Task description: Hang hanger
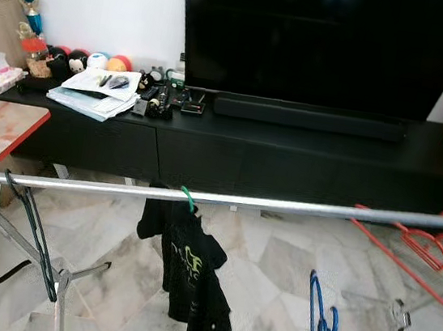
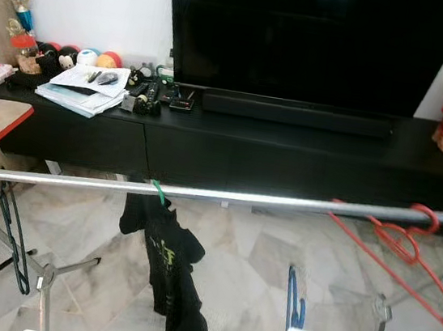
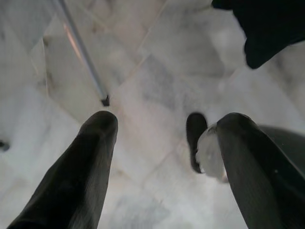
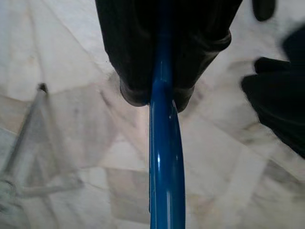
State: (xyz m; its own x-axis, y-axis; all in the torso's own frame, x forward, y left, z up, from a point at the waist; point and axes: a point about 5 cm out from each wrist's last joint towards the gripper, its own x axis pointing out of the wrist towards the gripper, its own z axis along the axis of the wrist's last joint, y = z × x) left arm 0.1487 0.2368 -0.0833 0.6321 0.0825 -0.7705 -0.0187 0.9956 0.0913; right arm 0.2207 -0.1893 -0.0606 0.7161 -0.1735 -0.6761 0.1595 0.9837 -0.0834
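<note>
Even indoor light, head views sharp (wrist views soft)

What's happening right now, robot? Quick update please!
Right tool shut on blue hanger, below the rail. Left tool open, idle. Black shirt and red hanger already on rail.

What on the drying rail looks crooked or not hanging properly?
The red hanger at the right end of the rail hangs tilted, one arm slanting down. The black shirt sags bunched and lopsided from its green hook. The blue hanger is not hung yet; the right tool grips it.
</note>
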